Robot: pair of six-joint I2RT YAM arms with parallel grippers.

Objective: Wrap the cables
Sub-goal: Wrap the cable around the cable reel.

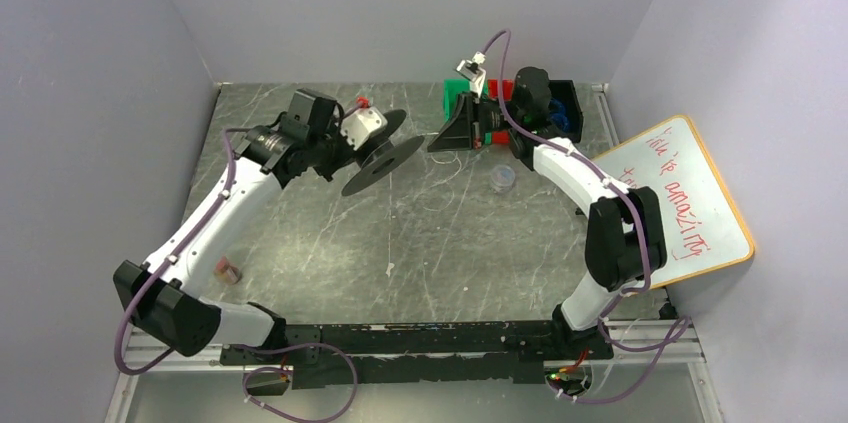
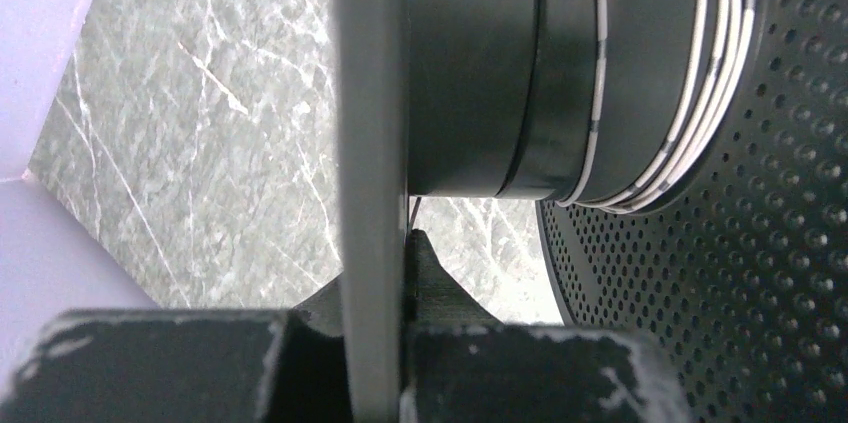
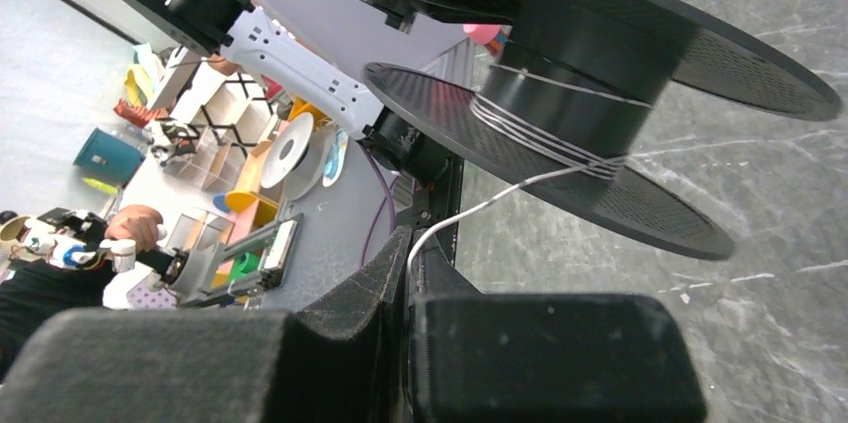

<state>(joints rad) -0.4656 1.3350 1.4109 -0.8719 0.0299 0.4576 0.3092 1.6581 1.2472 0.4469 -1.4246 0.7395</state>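
The black perforated plastic spool [image 1: 383,158] is held above the grey marble-pattern table [image 1: 450,243]. One flange sits edge-on between the clenched jaws of the left gripper [image 2: 372,338]. A thin white cable [image 3: 545,138] is wound on the spool's hub and runs into the right gripper [image 3: 408,293], whose jaws are clamped on it.

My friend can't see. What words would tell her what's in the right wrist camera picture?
A black spool is held up above a grey marble table, with white cable wound a few turns around its core. The cable's loose end runs down into the right gripper, which pinches it at the bottom of the picture.
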